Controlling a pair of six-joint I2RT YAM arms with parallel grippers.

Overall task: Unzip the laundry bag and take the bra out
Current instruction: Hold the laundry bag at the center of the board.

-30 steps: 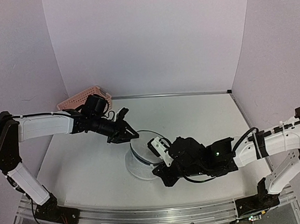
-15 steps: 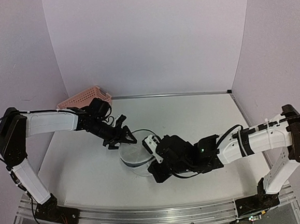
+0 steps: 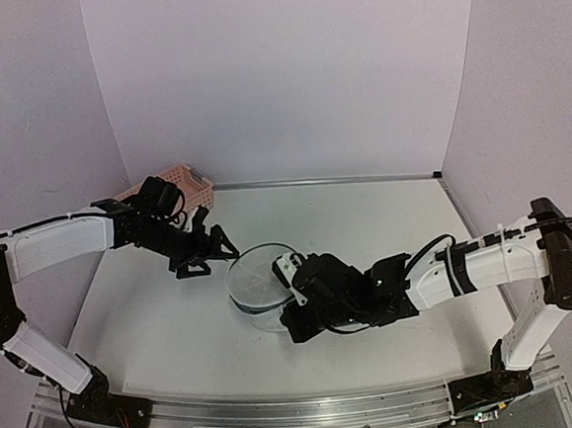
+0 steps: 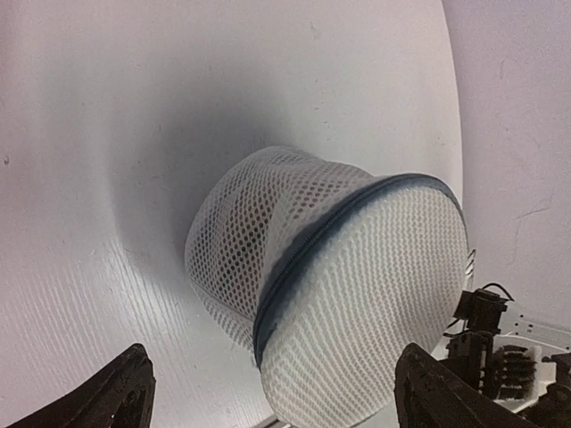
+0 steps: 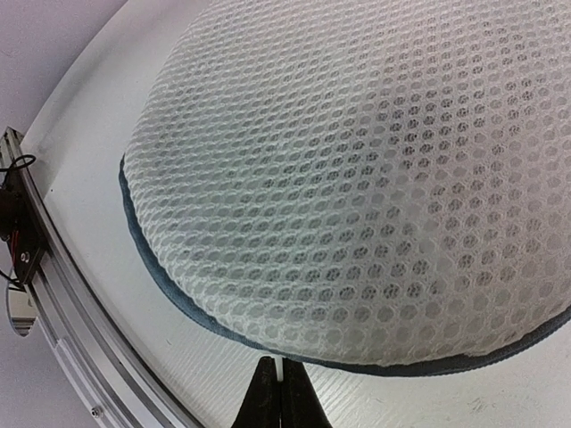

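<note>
- now the left gripper stands spread wide, near the laundry bag, apart from it.
- right gripper is pressed together, tips just beside the bag's dark zip rim.
- the bag sits lid-on on the tabletop.
- pink basket lies well beyond the bag.

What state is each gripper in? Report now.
Left gripper: open, holding nothing.
Right gripper: shut at the laundry bag rim; any hold cannot be told.

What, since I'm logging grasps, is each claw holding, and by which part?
Left claw: open, nothing held. Right claw: shut beside the bag's zip rim; whether it pinches anything there cannot be told.
</note>
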